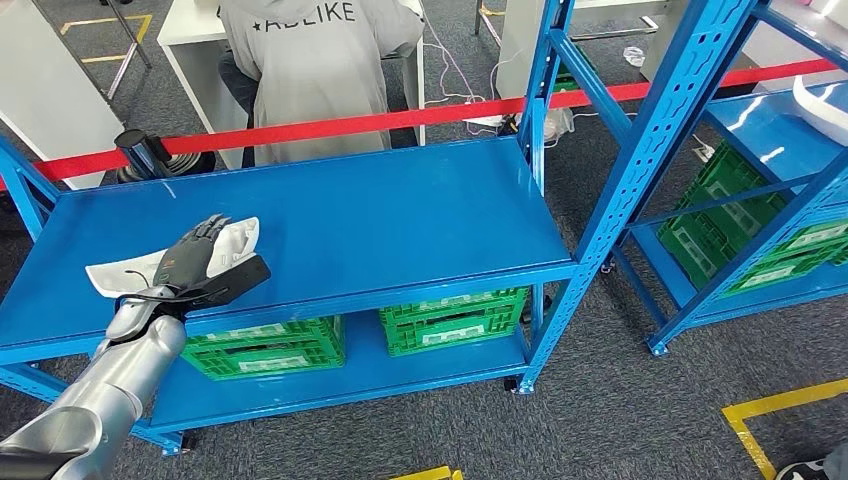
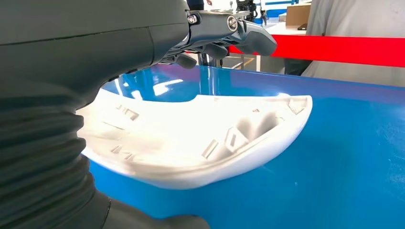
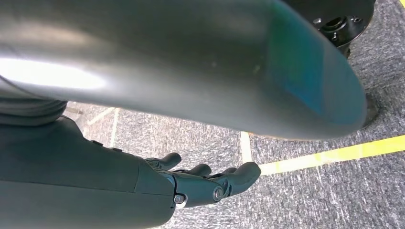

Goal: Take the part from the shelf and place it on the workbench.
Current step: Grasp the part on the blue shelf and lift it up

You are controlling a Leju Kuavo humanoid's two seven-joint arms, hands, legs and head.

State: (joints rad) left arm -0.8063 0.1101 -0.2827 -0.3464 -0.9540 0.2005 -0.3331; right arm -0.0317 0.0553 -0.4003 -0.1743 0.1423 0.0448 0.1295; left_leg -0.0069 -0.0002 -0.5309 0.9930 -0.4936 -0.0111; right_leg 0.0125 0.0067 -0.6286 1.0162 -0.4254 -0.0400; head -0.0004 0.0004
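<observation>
Fingers of the left hand [image 1: 200, 262] lie spread over the white curved plastic part [image 1: 125, 272], thumb beneath its edge, but the hand has not yet closed on the shell while it sits at the near left of the blue metal tabletop [image 1: 400, 220]. From the left wrist view the part [image 2: 210, 143] appears to touch the surface, hollow ribbed side up, probably so it rests steady for the grasp. The right hand [image 3: 205, 181] hangs loosely open and empty over grey carpet. A person in a grey top [image 1: 310, 70] printed "ADLIKE" sits beyond the red barrier tape [image 1: 400, 118].
</observation>
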